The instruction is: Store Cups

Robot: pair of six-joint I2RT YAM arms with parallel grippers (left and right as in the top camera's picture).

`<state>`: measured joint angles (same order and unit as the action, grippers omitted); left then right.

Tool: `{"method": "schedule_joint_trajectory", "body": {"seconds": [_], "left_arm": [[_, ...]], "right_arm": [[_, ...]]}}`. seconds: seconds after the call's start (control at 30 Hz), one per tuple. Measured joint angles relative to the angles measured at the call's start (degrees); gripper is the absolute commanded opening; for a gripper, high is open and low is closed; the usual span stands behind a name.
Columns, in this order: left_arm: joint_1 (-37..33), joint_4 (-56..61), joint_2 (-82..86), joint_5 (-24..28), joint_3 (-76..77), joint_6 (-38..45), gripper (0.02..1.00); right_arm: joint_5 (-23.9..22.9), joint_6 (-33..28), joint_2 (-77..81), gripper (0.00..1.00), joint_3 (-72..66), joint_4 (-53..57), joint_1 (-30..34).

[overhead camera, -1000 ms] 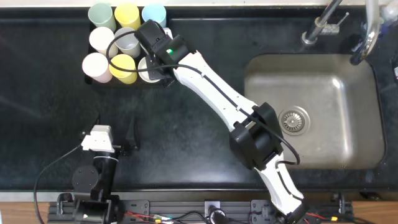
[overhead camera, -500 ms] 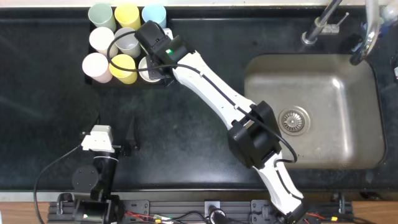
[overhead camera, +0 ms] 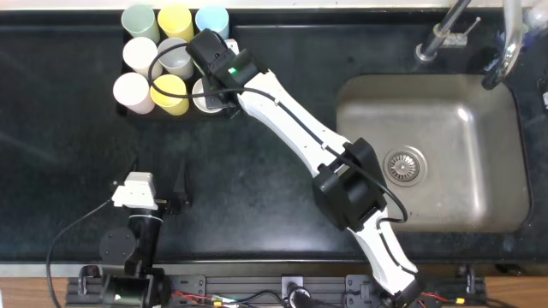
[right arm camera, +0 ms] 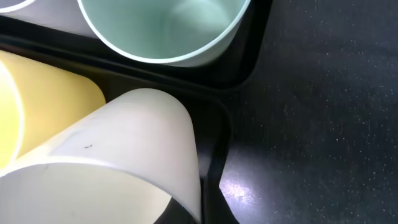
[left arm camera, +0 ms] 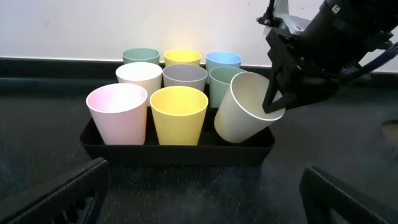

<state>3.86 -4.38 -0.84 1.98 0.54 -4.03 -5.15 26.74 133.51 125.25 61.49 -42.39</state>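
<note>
At the tabletop's (overhead camera: 68, 111) near left, the left tool (overhead camera: 159, 173) rests low with its fingers spread wide, nothing between them, well apart from the tray (left arm camera: 180, 149).

The black tray sits at the far left of the tabletop and holds upright cups in rows: a pink cup (left arm camera: 118, 115) and a yellow cup (left arm camera: 179, 115) in front, more behind them. In the front right corner slot, just beside the yellow cup, the cream cup (left arm camera: 242, 118) is tilted, its base down inside the tray wall and its mouth leaning up and out to the right. Whether its base touches the tray floor cannot be told.

The right tool (left arm camera: 273, 93) is at that raised mouth, pinching the cream cup by its rim, so the cup hangs below and to the left of the tool. Just behind it stands a mint cup (right arm camera: 161, 31), upright in the next slot.

Far right, well apart, is the sink (overhead camera: 360, 128).
</note>
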Motion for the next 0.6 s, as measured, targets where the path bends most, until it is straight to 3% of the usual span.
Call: {"method": "schedule_joint_trajectory", "body": {"seconds": [0.6], "left_arm": [[0.0, 0.0, 0.0, 0.0, 0.02, 0.0, 0.998]], "right_arm": [[-0.2, 0.13, 0.0, 0.174, 0.0, -0.24, 0.42]]}}
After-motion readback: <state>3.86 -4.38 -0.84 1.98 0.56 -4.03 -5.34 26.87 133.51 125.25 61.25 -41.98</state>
